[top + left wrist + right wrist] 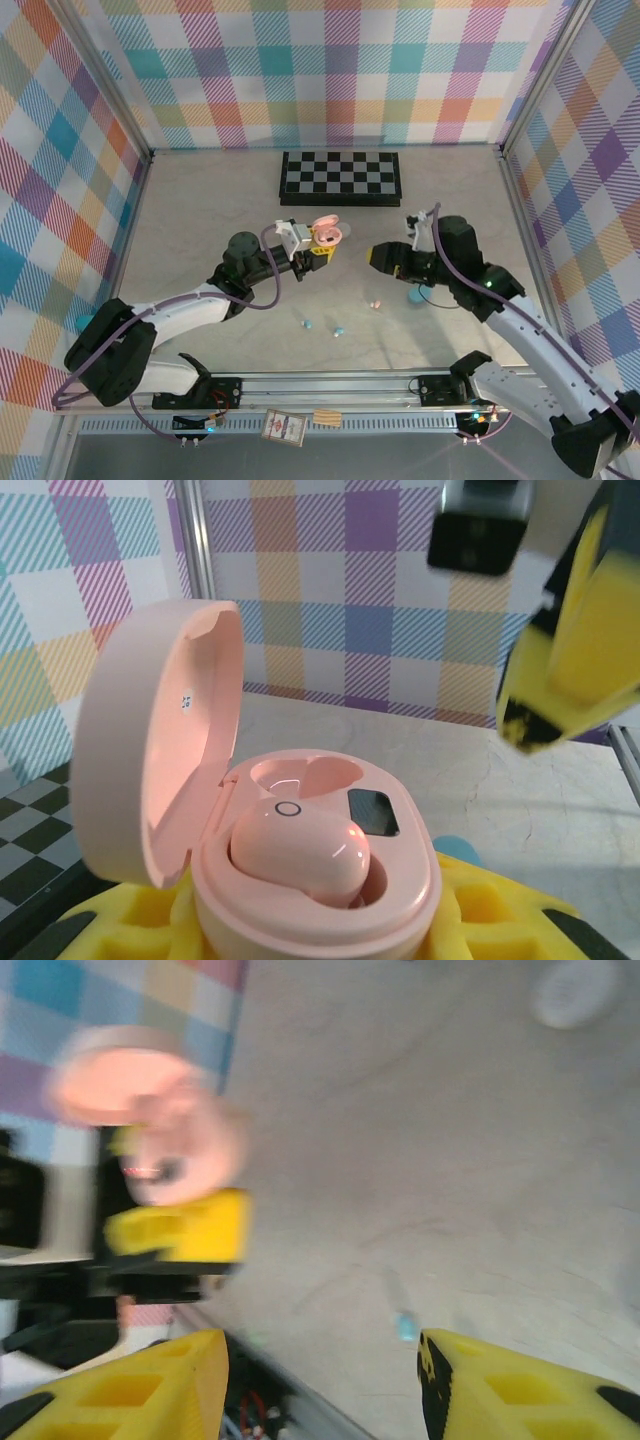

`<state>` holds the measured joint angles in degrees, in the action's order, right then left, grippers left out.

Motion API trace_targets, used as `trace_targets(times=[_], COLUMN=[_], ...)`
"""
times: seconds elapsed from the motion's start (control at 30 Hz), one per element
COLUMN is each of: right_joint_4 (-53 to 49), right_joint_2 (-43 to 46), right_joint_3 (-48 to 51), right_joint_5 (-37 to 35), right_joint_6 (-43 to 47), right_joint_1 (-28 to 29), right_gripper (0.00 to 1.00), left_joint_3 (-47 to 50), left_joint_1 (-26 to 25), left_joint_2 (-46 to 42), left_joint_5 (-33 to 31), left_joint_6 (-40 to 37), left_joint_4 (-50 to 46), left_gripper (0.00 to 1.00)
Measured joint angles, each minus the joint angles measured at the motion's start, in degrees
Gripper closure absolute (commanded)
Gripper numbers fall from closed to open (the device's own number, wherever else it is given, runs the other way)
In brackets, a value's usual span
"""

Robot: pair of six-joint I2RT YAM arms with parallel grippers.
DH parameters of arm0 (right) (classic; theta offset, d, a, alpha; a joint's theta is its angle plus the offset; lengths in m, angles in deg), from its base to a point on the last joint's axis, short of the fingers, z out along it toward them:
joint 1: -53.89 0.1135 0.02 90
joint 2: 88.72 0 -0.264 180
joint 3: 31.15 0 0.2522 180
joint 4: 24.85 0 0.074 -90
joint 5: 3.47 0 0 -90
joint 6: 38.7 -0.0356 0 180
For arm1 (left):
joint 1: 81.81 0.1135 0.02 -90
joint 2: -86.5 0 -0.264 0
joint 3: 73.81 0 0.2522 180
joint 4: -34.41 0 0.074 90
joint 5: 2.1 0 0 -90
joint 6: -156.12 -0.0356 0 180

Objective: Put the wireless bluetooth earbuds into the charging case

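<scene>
My left gripper (318, 243) is shut on the pink charging case (320, 880), held above the table with its lid (160, 750) swung open to the back. One pink earbud (300, 850) sits in the near socket; the far socket (300, 780) is bare. Yellow fingers (500, 925) clamp the case's base. My right gripper (382, 256) hovers just right of the case, open, nothing between its fingertips (150, 1380). Loose earbuds lie on the table: a pink one (375, 302) and two teal ones (308, 324) (338, 331). The pink case (150, 1100) looks blurred in the right wrist view.
A folded chessboard (340, 178) lies at the back. A teal case (418, 295) sits partly under my right arm. A blurred white roundish thing (575, 990) lies on the table farther off. Plaid walls close in three sides.
</scene>
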<state>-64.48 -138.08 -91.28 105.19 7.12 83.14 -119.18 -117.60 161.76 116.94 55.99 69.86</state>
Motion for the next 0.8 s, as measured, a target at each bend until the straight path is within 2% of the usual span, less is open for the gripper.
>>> trace_targets(times=[0.2, 0.33, 0.63, 0.8], right_joint_4=[2.8, 7.0, 18.0, 21.1], right_joint_2=[2.2, -1.2, -12.0, -17.5], right_joint_3=[15.4, 21.2, 23.5, 23.5], right_joint_5=[0.3, 1.8, 5.7, 7.3], right_joint_6=[-6.7, -10.1, -13.1, -13.5], right_joint_1=[-6.7, -7.8, -7.8, -7.8], right_gripper=[0.47, 0.49, 0.61, 0.64], left_joint_3=[2.3, 2.9, 3.0, 3.0], left_joint_1=[0.1, 0.1, 0.1, 0.1], left_joint_2=[-1.8, -2.6, -3.4, -3.4], left_joint_5=[0.4, 0.5, 1.3, 1.5], left_joint_6=[0.2, 0.2, 0.2, 0.2], left_joint_4=[0.0, -0.1, -0.7, -1.1], left_gripper=[0.71, 0.71, 0.71, 0.71])
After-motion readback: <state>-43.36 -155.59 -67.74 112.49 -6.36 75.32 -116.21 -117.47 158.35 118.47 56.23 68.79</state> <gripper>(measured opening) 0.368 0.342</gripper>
